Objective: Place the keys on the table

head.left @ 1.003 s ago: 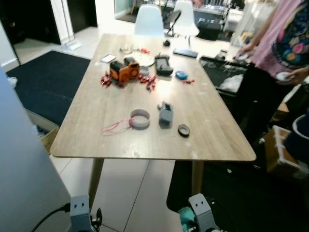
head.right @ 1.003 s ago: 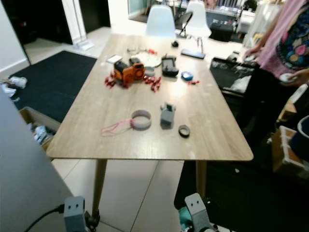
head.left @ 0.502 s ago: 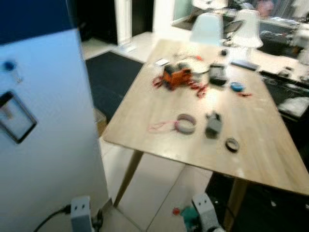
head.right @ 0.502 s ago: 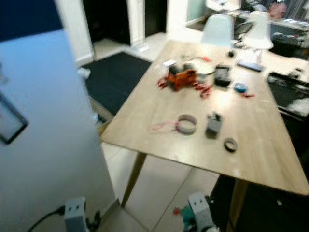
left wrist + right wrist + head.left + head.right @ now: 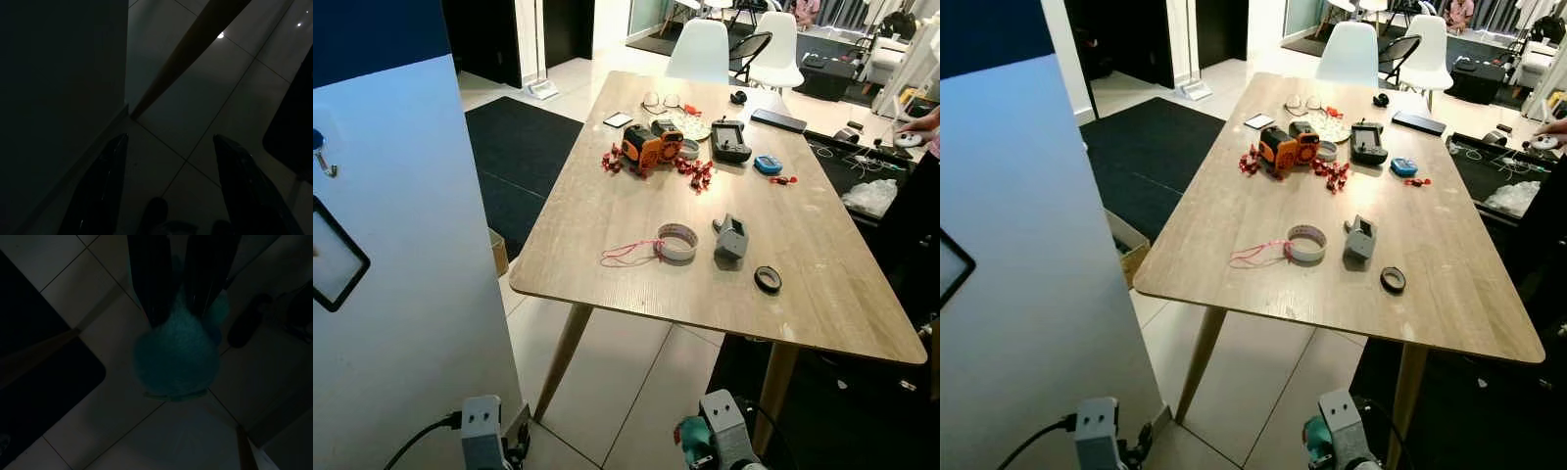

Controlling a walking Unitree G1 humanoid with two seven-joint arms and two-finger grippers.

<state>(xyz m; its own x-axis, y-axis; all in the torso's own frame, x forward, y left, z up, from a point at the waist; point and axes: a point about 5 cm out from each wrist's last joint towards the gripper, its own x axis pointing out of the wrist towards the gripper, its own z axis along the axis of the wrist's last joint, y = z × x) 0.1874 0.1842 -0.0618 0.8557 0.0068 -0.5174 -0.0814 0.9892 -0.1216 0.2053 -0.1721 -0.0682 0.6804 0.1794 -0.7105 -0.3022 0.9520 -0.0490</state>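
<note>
My right gripper [image 5: 178,313] hangs low over the tiled floor, its two black fingers shut on a teal fluffy pom-pom [image 5: 176,357] of the keys; the metal keys themselves cannot be made out. The pom-pom [image 5: 690,434] also shows beside my right wrist, near the bottom of the left eye view. The wooden table [image 5: 607,211] stands ahead, its near edge above and beyond the gripper. My left gripper [image 5: 171,196] hangs idle and open by a table leg [image 5: 186,54].
On the table lie a tape roll [image 5: 678,241] with pink string, a grey gadget [image 5: 731,236], a black ring [image 5: 767,279], an orange toy [image 5: 641,147] and a black controller [image 5: 730,140]. A white panel [image 5: 401,274] stands close on my left. A person's hand [image 5: 922,121] is far right.
The camera has swung and moved: the white panel now takes up the left side and the person has slid almost out of view. Both arms still hang low.
</note>
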